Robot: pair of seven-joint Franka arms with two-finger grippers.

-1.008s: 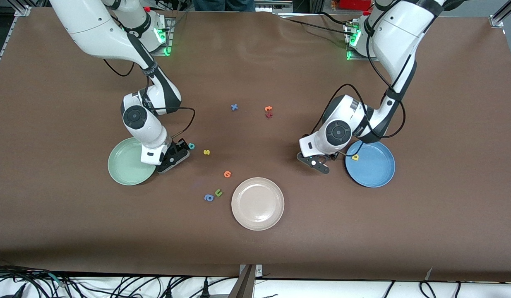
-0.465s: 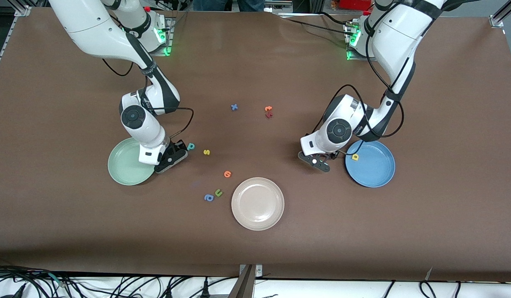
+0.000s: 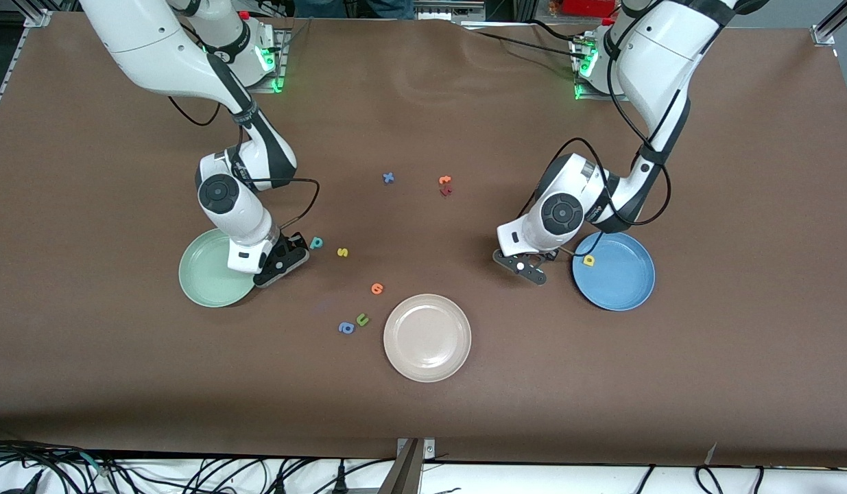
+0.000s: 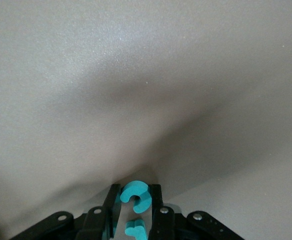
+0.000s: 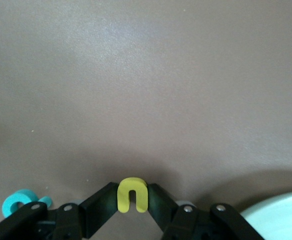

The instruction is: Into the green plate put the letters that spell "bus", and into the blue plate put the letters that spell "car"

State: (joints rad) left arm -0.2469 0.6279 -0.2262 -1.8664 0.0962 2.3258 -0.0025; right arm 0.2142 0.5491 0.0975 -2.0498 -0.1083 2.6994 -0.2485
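The pink plate [image 3: 426,370] sits nearest the front camera, and I will place all else from it. Just beside it, toward the right arm's end of the surface, lie a blue a [image 3: 346,328] and an olive u [image 3: 362,319], close together. A little farther from the camera than the pink plate is one orange letter [image 3: 376,288].

Farther again, toward the right arm's end, is the green plate [image 3: 204,274]. The right gripper [image 3: 280,259] is down low, right at that plate's rim, on the side toward the pink plate. Its jaws are clamped on the yellow u [image 5: 131,194]. The teal b [image 3: 316,242] and the yellow s [image 3: 341,252] lie on the surface near that gripper.

Toward the left arm's end from the pink plate is the blue plate [image 3: 618,288], with the yellow a [image 3: 588,260] lying in it. The left gripper [image 3: 528,267] is low between the pink plate and the blue plate, just beside the blue one. Its jaws are clamped on the teal c [image 4: 135,196]. A second teal bit [image 4: 135,229] shows deeper between them; I cannot tell which letter it is.

Farthest from the pink plate lie a blue x [image 3: 389,178] and an orange letter [image 3: 444,180] touching a red letter [image 3: 446,191].
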